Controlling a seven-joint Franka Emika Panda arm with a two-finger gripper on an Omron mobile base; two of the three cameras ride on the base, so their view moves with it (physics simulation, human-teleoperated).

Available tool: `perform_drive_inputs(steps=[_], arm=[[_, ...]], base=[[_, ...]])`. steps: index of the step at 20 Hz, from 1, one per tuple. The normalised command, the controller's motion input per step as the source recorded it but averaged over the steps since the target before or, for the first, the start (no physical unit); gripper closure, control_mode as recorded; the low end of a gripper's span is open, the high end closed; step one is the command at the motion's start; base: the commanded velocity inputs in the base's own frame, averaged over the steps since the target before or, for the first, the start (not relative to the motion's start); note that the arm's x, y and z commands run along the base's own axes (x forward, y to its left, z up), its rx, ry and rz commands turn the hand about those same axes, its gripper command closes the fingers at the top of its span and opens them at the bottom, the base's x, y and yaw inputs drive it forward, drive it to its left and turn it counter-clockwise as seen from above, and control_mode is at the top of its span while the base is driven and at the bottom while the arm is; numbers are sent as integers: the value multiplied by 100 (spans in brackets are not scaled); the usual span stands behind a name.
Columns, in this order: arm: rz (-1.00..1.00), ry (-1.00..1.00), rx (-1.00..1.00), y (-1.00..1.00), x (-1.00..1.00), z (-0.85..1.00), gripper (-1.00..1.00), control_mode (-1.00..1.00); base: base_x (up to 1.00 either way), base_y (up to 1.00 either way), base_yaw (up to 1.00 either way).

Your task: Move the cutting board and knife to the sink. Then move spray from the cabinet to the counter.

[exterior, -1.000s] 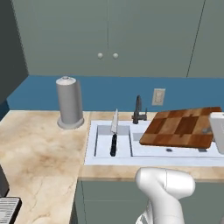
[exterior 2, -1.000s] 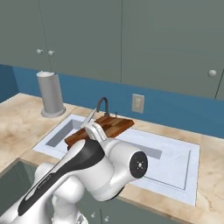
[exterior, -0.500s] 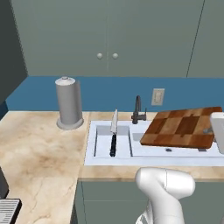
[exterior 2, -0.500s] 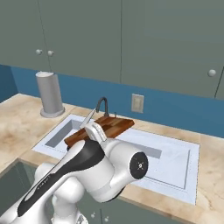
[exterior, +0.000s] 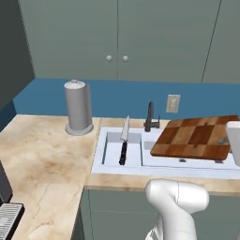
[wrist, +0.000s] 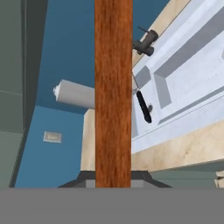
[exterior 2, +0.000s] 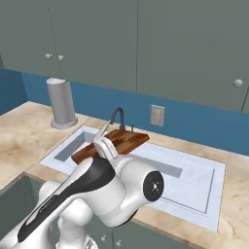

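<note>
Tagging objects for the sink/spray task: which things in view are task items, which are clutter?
Task items:
cutting board, held over the sink
knife, in the basin
counter
gripper, shut on the board

Clutter:
paper-towel roll
faucet
wall outlet

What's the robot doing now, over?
Hand shut on cutting board, held over the sink. Knife already in the basin. Faucet close beside the board.

Even, soft rendered lighting throughout; no glare. No shadow lies beside the grey paper-towel cylinder point(exterior: 78, 107) on the beige marbled stone countertop point(exterior: 44, 164). Images slightly soft, coarse, undistorted at edges.
</note>
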Motion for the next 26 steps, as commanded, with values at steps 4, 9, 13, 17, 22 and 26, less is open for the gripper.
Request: perform_drive_inputs(steps=[4, 9, 13, 17, 22, 26], arm=[[0, 0, 0, 0, 0, 0, 100, 100], [0, 0, 0, 0, 0, 0, 100, 100], [0, 0, 0, 0, 0, 0, 100, 100], [0, 0, 0, 0, 0, 0, 100, 100], [0, 0, 0, 0, 0, 0, 100, 100], [0, 0, 0, 0, 0, 0, 100, 100]], base=[[100, -16, 37], [100, -4, 29], [97, 0, 4], [74, 6, 0], [30, 11, -2], [19, 6, -1]])
